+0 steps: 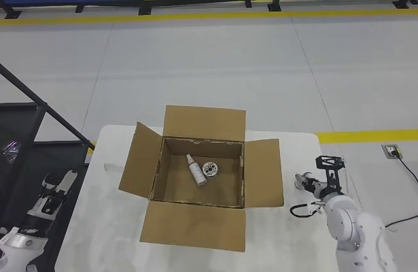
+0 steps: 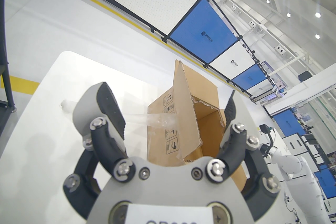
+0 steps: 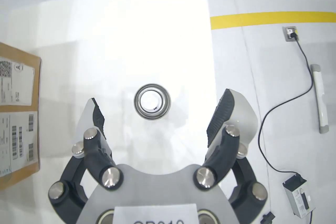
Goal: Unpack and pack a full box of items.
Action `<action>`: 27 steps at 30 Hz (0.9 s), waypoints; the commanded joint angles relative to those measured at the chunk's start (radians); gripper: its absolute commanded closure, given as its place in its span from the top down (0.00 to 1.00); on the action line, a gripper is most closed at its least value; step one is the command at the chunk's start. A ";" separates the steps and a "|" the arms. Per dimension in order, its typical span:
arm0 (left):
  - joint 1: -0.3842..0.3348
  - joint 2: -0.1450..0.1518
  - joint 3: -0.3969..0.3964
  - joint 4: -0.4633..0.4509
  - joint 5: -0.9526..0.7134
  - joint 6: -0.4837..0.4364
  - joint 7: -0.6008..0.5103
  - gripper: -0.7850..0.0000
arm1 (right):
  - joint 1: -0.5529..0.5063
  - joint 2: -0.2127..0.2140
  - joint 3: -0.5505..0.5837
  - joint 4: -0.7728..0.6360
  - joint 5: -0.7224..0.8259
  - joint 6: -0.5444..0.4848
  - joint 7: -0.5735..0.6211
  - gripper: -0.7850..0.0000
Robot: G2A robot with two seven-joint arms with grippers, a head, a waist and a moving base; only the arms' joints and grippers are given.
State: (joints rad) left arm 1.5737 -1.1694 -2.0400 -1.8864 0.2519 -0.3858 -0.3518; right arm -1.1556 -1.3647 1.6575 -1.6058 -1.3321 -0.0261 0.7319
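The right gripper [image 3: 160, 98] hangs released over a metal ring [image 3: 152, 116] lying flat near the table's [image 3: 147, 25] right edge, probably laid out clear of the box [image 1: 203, 122]. A bottle [image 1: 196, 170] and a round part [image 1: 210, 168] lie inside the box mid-table. The left gripper [image 2: 168, 91], jaws spread, sits by the left edge.

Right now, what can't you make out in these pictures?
Top view: the round item beside the white bottle in the cardboard box is too small to identify.
Left wrist view: a raised flap hides the box's contents.
Right wrist view: the picture edge cuts off the labelled flap.
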 commanded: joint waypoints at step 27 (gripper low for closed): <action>0.000 0.000 0.000 0.000 0.000 0.000 0.000 1.00 | -0.015 0.016 0.004 -0.209 0.125 0.043 -0.098 0.00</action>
State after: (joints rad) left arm 1.5737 -1.1694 -2.0400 -1.8864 0.2519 -0.3858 -0.3518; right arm -1.1580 -1.3476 1.6670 -1.7609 -1.2197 0.0125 0.6471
